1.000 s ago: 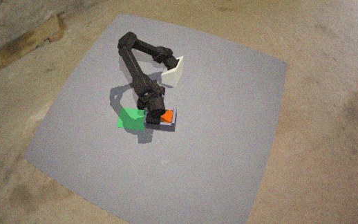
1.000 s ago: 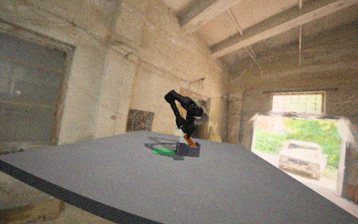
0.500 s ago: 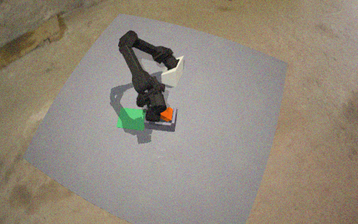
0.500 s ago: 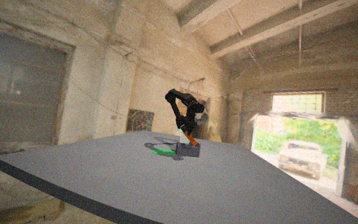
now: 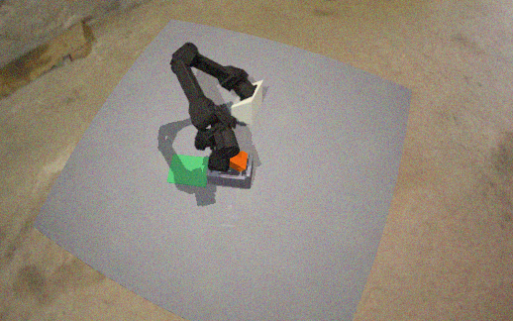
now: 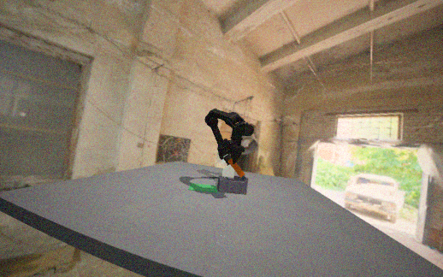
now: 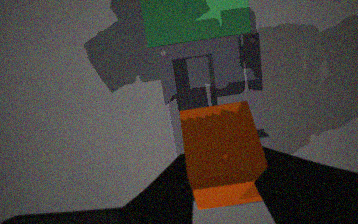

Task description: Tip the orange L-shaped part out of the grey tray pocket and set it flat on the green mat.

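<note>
The orange L-shaped part [image 5: 239, 160] [image 6: 236, 168] [image 7: 220, 150] is pinched at one end by my gripper [image 5: 222, 160] [image 6: 231, 160] [image 7: 217, 157], which is shut on it. The part hangs tilted, its lower end just over the grey tray [image 5: 236, 179] [image 6: 233, 185] [image 7: 230, 70]. In the wrist view the tray's pocket [image 7: 198, 75] shows as an empty recess beyond the part. The green mat [image 5: 187, 170] [image 6: 202, 187] [image 7: 190, 22] lies flat against the tray's side, partly in the arm's shadow.
A white wedge-shaped block [image 5: 249, 106] stands behind the arm near its base. The tray and mat sit on a large grey platform [image 5: 293, 208] [image 6: 168, 222] with dirt floor around it.
</note>
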### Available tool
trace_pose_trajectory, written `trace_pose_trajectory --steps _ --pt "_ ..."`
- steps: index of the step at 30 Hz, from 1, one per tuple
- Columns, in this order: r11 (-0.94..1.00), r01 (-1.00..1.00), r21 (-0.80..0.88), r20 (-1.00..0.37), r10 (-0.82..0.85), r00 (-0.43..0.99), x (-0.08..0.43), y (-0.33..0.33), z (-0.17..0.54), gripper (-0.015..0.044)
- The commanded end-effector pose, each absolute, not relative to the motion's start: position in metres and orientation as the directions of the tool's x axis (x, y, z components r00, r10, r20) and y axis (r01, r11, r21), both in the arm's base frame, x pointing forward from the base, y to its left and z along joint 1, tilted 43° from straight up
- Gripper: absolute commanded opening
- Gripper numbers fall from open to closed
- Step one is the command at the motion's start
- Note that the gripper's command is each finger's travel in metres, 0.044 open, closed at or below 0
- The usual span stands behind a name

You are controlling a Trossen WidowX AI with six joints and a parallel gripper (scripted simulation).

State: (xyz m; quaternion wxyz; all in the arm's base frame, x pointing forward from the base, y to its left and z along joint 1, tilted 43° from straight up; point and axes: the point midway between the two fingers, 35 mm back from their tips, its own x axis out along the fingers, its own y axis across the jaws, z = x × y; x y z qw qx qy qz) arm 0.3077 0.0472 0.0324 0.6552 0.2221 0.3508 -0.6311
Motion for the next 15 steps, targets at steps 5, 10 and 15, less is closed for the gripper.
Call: trace_pose_trajectory --steps 5,10,15 --pt "0.104 0.984 -0.145 -0.745 -0.666 -0.039 0.309 0.047 0.039 0.0000" --pt "0.103 0.984 -0.145 -0.744 -0.667 -0.039 0.311 0.026 0.053 0.0000" --pt "0.103 0.984 -0.145 -0.743 -0.668 -0.040 0.314 0.009 0.068 0.0000"
